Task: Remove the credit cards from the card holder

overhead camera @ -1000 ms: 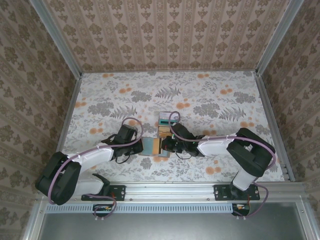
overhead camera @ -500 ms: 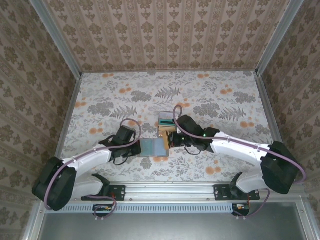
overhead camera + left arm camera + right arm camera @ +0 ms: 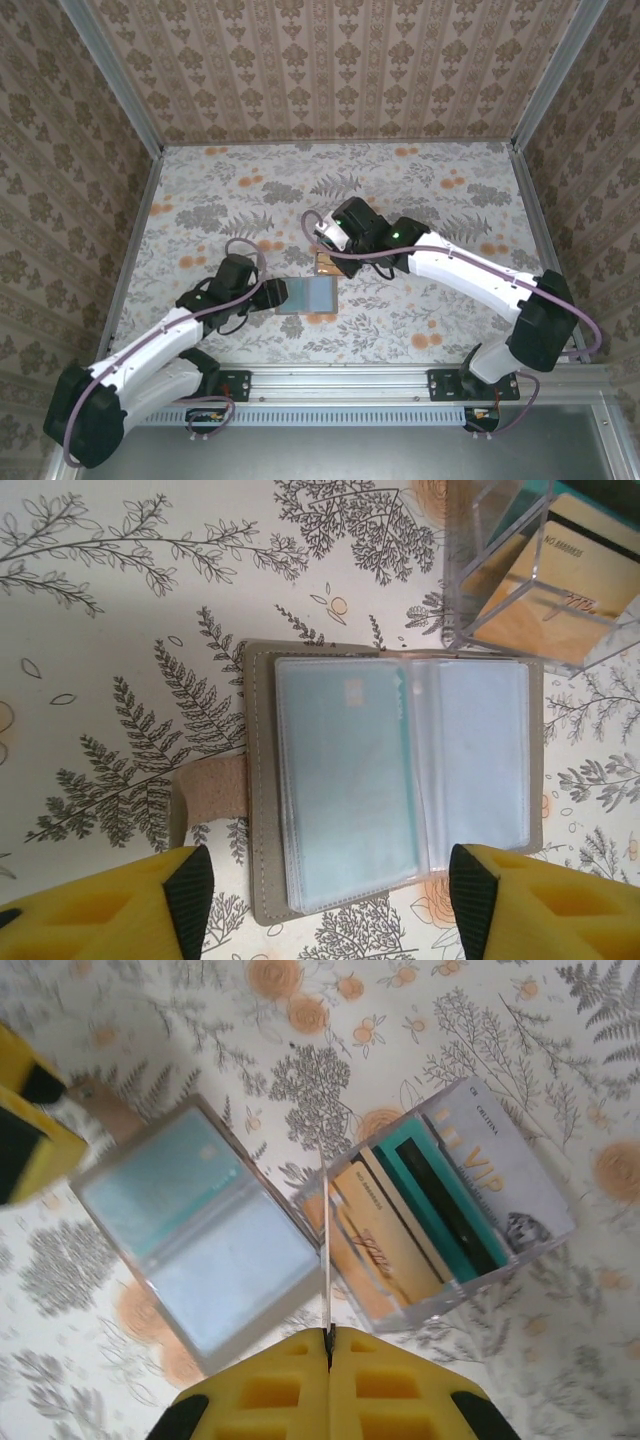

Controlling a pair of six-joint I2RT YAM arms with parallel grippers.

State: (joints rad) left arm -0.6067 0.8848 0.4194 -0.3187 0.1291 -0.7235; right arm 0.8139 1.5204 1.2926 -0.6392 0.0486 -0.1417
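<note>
The card holder lies open and flat on the flowered table, near the front edge and between the two arms, its clear pocket faces turned up. A pale teal card sits inside the left pocket, while the right pocket looks pale and I cannot tell whether it holds anything. A tan strap tab sticks out from the holder's left rim. Just beside the holder's far right corner stands a clear box with cards leaning in it: a gold-tan card, a teal-green card and a white card printed with "VIP". The left gripper hangs over the holder's left edge with its fingers spread wide and touching nothing. The right gripper is above the gap between holder and box, its fingers pressed together on a thin pale card seen edge-on.
</note>
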